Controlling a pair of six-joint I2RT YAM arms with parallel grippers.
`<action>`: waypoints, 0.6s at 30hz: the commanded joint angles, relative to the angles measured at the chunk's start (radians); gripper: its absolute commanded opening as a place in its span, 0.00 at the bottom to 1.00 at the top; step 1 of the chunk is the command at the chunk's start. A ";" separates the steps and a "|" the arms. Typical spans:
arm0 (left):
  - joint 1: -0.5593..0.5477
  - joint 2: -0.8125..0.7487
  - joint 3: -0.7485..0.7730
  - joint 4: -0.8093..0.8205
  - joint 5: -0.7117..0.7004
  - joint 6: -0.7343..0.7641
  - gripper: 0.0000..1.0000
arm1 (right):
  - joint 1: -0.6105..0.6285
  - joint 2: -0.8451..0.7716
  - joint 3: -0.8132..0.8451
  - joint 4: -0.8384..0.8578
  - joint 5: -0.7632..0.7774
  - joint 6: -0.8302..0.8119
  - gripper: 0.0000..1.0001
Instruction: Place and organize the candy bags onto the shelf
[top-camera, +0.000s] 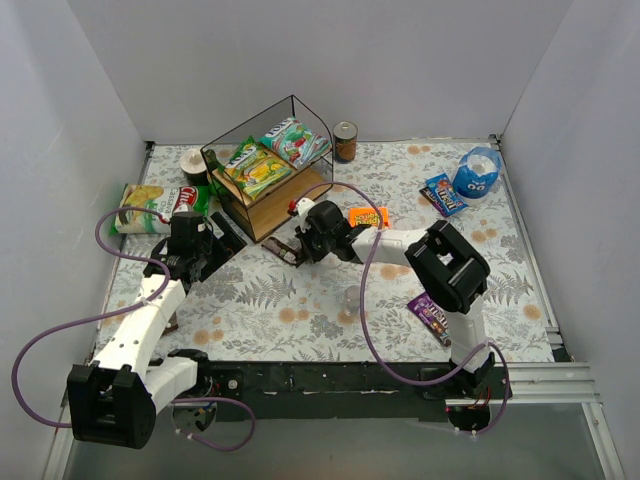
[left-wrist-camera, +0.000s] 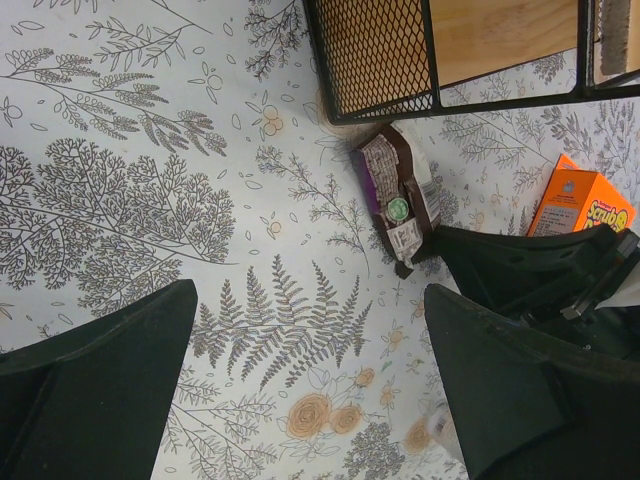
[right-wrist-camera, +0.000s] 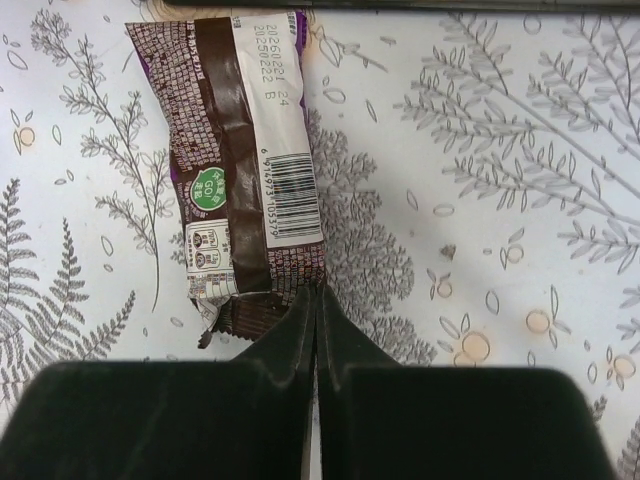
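The shelf stands at the back left; a green-yellow bag and a teal-white bag lie on its top board. The dark brown wrapper lies flat on the table just in front of the shelf, and it also shows in the top view and the left wrist view. My right gripper is shut, its tips pinching the wrapper's near corner. My left gripper is open and empty above the table, left of the wrapper. A purple wrapper and a small blue pack lie on the right.
An orange box lies beside the right arm and shows in the left wrist view. A round blue pouch with eyes, a can, a cup and a large bag sit along the back and left.
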 joint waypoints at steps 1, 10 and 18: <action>-0.002 -0.019 0.010 -0.003 -0.011 0.012 0.98 | 0.007 -0.031 -0.090 -0.188 0.012 0.017 0.01; -0.002 -0.033 0.027 -0.022 -0.037 0.012 0.98 | 0.005 -0.190 -0.160 -0.047 0.081 0.016 0.01; -0.002 -0.042 0.105 -0.111 -0.158 -0.023 0.98 | 0.007 -0.228 -0.112 0.074 0.125 0.022 0.01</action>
